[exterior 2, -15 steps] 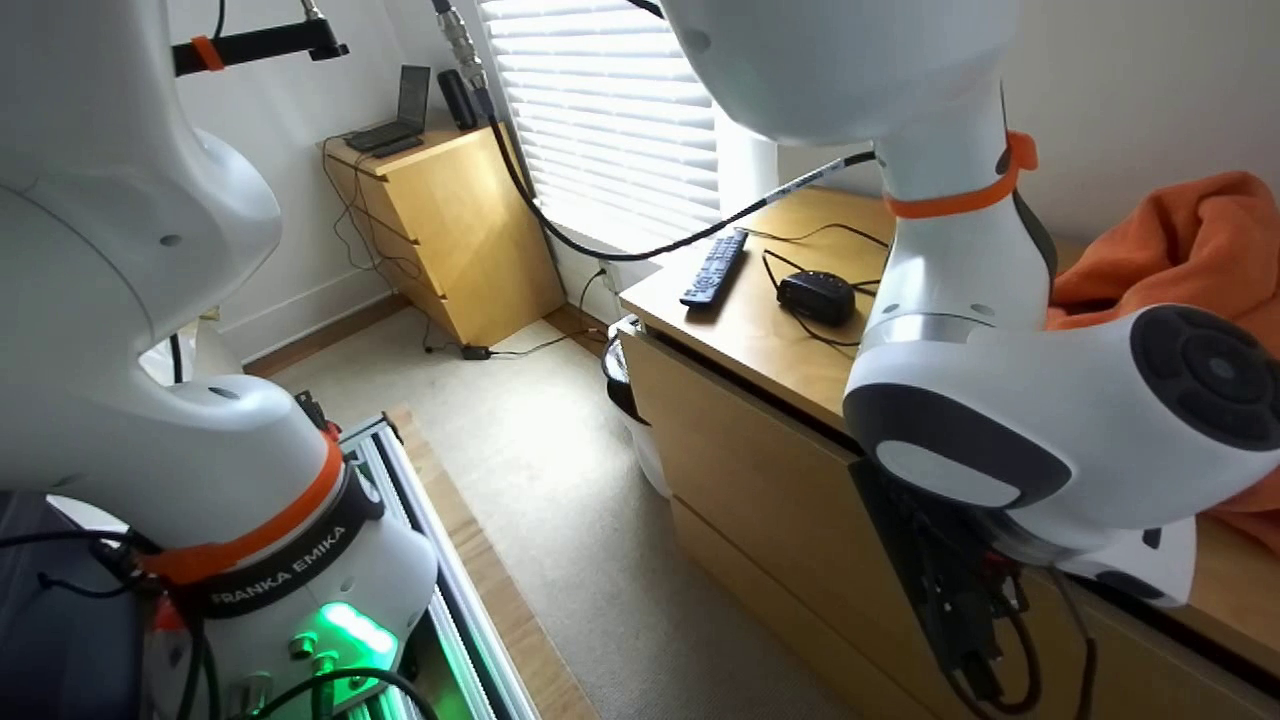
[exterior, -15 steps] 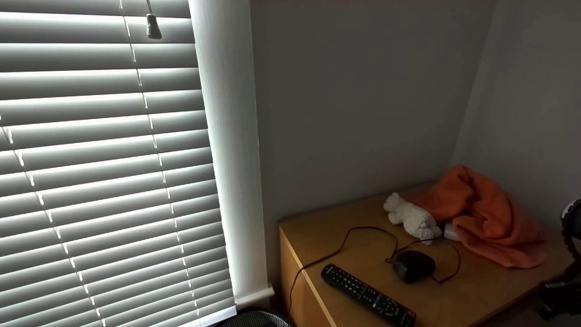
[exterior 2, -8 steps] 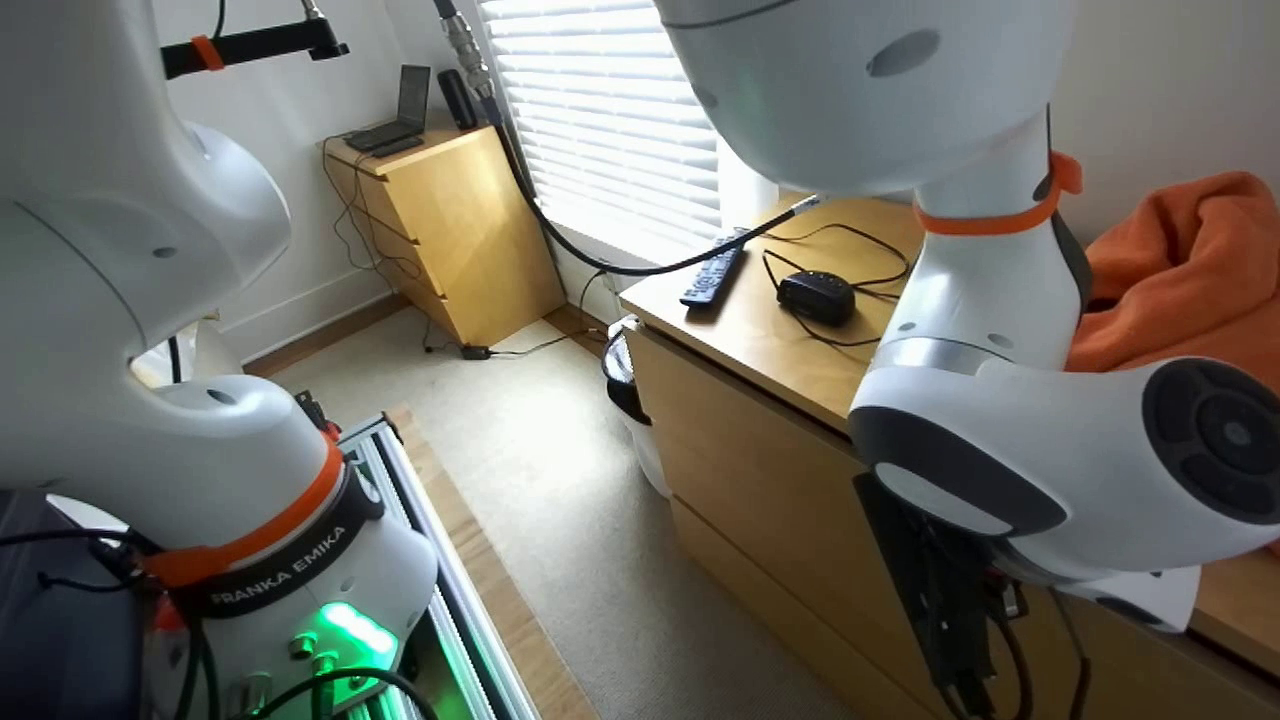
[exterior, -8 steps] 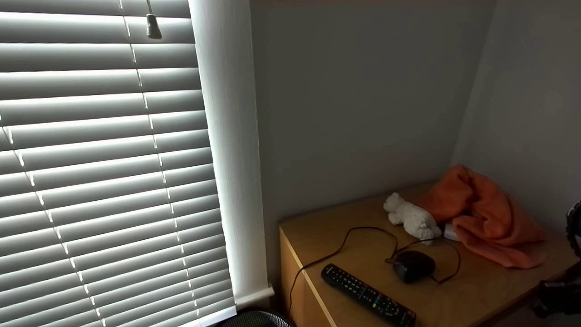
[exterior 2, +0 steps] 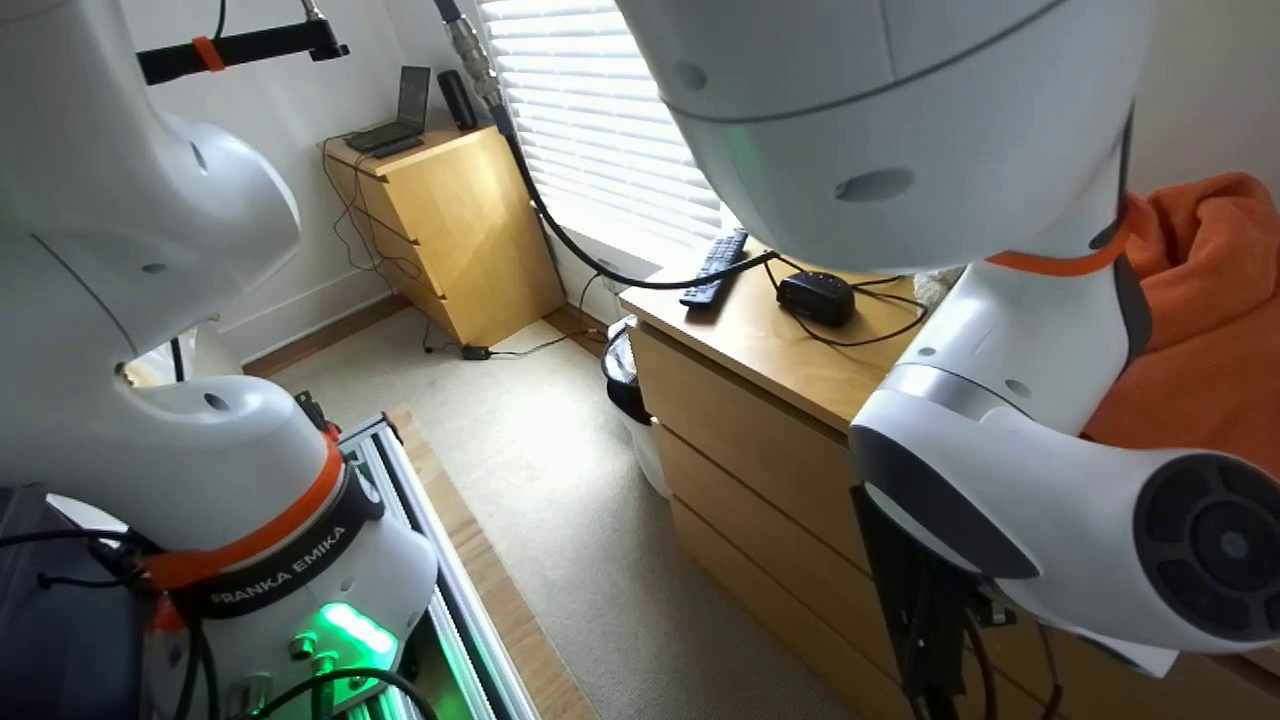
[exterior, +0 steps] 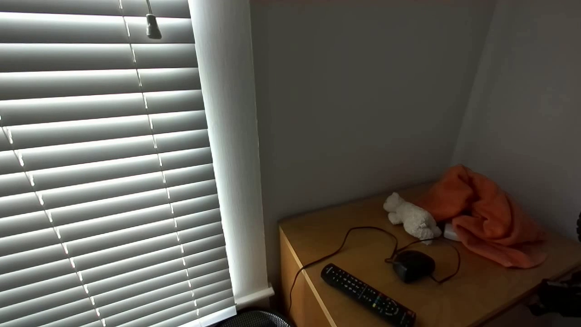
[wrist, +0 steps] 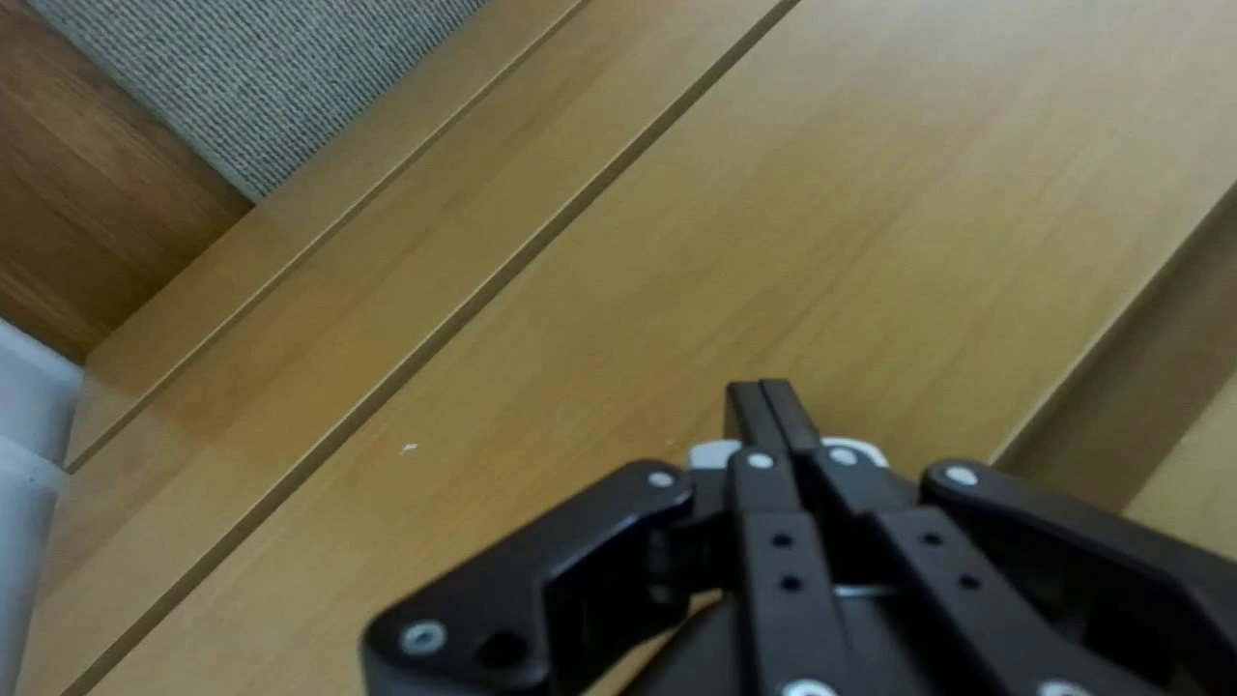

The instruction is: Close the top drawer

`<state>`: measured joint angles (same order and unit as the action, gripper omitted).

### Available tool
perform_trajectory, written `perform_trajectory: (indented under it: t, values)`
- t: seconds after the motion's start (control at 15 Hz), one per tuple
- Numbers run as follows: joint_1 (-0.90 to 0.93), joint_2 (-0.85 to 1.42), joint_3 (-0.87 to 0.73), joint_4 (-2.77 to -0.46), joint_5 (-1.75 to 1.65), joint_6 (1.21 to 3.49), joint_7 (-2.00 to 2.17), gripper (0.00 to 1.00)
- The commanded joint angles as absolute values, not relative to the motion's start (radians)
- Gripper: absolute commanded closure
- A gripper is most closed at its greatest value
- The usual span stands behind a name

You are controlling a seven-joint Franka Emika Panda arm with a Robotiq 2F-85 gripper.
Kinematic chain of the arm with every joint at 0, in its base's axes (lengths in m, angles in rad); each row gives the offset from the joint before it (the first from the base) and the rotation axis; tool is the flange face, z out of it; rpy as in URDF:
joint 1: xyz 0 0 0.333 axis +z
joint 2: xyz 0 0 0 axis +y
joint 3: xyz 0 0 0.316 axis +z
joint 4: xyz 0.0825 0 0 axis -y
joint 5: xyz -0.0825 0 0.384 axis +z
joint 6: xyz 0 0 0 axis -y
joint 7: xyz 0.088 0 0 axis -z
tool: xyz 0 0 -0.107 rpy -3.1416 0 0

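The light wooden dresser's top drawer shows its front panel [exterior 2: 740, 425] under the dresser top [exterior 2: 770, 345] in an exterior view. A dark line runs between them, and a seam shows below the panel. In the wrist view the top drawer's panel [wrist: 821, 261] fills the middle, with a recess [wrist: 1111, 406] along its upper edge at right. My gripper [wrist: 761, 384] is shut and empty, its fingers together and pointing at this panel. I cannot tell whether the tips touch it. In an exterior view the arm hangs before the dresser front, and the fingertips are out of view.
On the dresser top lie a remote [exterior 2: 718, 265], a black box with cable [exterior 2: 815, 298], an orange cloth [exterior 2: 1190, 400] and a white plush toy [exterior: 411, 218]. A bin [exterior 2: 628, 385] stands beside the dresser. Another chest [exterior 2: 480, 230] carries a laptop [exterior 2: 405, 105].
The arm's wrist has moved lower in an exterior view, and the upper arm has swung forward over the dresser. The top drawer has moved inward; the seam below its panel now shows.
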<state>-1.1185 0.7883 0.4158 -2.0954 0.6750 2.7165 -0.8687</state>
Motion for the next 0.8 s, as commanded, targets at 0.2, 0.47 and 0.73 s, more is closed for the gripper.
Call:
perform_trajectory:
  t: [0.2,0.47,0.73]
  values:
    - [-1.177,0.866,0.495,-2.028,0.925,2.693,-0.986,1.0]
    - [-1.169,0.863,0.48,-2.025,1.107,2.654,-1.125,1.0]
    - [-0.999,0.788,0.323,-2.085,1.093,2.687,-1.147,1.0]
